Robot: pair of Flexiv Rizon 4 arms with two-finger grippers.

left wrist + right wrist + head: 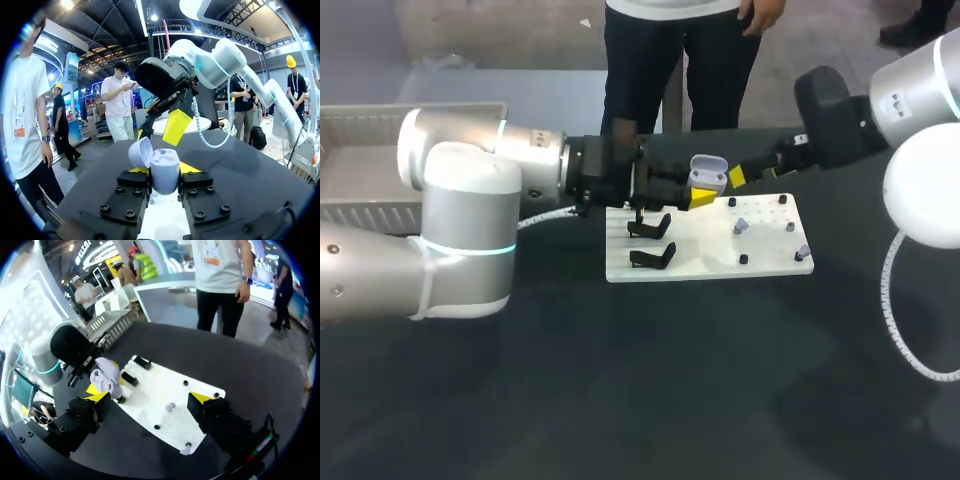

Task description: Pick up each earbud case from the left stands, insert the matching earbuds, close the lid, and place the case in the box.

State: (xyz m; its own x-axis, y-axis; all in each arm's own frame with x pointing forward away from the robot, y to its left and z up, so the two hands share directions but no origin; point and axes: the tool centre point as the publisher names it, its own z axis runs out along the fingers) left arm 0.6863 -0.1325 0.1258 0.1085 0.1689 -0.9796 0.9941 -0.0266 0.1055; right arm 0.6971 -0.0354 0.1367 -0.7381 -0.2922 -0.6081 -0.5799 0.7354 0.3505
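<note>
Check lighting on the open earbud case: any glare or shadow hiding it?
Head view: earbud case evenly lit, pale against the dark table, no glare. Left wrist view: clearly lit in the left tool, unshadowed. Right wrist view: bright wash beyond the table, case itself distinct.

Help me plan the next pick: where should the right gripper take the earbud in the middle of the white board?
Probably by its upper part, straight from above: the earbud stands alone on the board, clear on all sides, so the open right gripper can straddle it.
</note>
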